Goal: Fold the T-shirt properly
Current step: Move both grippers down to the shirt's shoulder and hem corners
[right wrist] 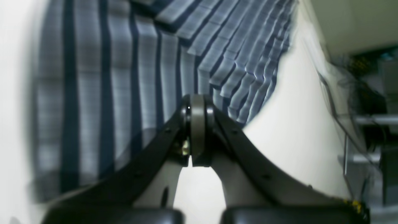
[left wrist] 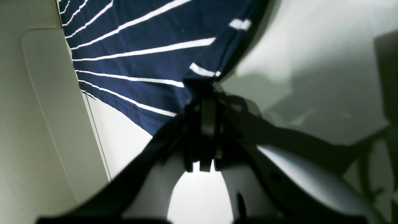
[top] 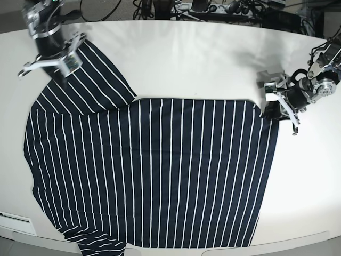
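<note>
- Striped navy cloth fills the foreground: the T-shirt (top: 149, 176) lies spread flat across the white table (top: 186, 58), its near edge reaching the table's front rim, 1 sleeve angled toward the far corner on the base view's left.
- Left gripper (top: 270, 106), on the base view's right, has its jaws closed on the shirt's far corner there; its own wrist view shows the fabric bunched and pinched between the closed fingers (left wrist: 207, 118).
- Right gripper (top: 53, 56), at the far end of the sleeve, is also closed. Its wrist view shows the jaws pressed together with striped cloth only in the background below them, so the sleeve is not pinched.
- Handling, as a judgement: thin, soft, light knit that will drape and sag wherever it is unsupported, and may slide on the smooth tabletop.
- Best holds appear to be corners, hems and sleeve edges, lifted by both arms together so the panel carries over evenly without wrinkling.
</note>
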Controlling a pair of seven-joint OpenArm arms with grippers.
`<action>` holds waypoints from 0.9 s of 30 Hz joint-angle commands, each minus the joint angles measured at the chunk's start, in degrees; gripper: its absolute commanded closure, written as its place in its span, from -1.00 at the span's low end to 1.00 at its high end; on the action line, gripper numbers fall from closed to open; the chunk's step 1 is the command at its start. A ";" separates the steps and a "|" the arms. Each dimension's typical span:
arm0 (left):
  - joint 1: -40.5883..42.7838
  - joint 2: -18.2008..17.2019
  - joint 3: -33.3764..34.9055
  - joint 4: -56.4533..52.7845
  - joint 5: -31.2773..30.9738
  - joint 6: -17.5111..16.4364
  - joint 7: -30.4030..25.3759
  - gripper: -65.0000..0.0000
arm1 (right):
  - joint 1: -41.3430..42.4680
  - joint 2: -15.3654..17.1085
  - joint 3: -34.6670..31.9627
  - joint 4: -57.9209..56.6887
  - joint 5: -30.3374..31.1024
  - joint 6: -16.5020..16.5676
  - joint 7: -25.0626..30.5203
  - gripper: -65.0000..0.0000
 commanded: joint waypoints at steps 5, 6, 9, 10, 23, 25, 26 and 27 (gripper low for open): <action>0.11 -1.42 0.20 0.09 0.07 -2.14 0.39 1.00 | 5.68 7.80 7.67 -9.22 8.70 6.73 0.79 1.00; 0.11 -1.51 0.20 0.09 0.04 -2.14 0.39 1.00 | 7.15 9.49 7.80 -11.50 10.45 9.07 0.83 1.00; 0.11 -1.60 0.20 0.09 -1.20 -2.16 0.26 1.00 | 11.08 13.25 7.56 -17.09 15.41 13.99 1.44 1.00; 0.11 -1.60 0.20 0.09 -1.18 -2.16 0.24 1.00 | 12.22 14.03 7.56 -18.49 16.92 14.95 1.42 0.88; 0.11 -1.55 0.20 0.09 -1.18 -2.32 0.22 1.00 | 23.23 17.57 2.99 -35.12 25.75 19.30 1.88 -0.07; 0.11 -1.55 0.20 0.09 -1.16 -2.32 0.22 1.00 | 25.05 17.53 -0.04 -36.76 25.20 18.29 1.90 -0.07; 0.11 -1.55 0.20 0.09 -1.18 -2.32 0.24 1.00 | 25.75 17.53 -1.40 -37.29 23.89 17.38 1.99 -0.07; 0.11 -1.55 0.20 0.09 -1.18 -2.32 0.22 1.00 | 26.49 17.53 -2.67 -37.55 22.29 16.72 2.54 -0.07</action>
